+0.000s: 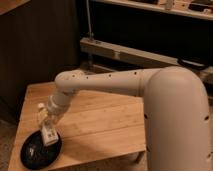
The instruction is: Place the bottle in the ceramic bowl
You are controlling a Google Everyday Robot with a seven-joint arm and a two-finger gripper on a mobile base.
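The bottle (49,134) is small and whitish, with a pale label. It is held tilted in my gripper (48,121), at the end of the white arm that reaches in from the right. The bottle's lower end hangs over the right part of the ceramic bowl (33,152). The bowl is round, shallow and glossy black, and sits at the front left corner of the wooden table (107,120). My gripper is shut on the bottle, and its fingers are partly hidden behind the bottle.
The arm's thick white body (175,120) fills the right side of the view. A dark cabinet (40,45) stands behind the table on the left. A metal rail and shelving (135,52) run behind it. The table's front edge lies close to the bowl.
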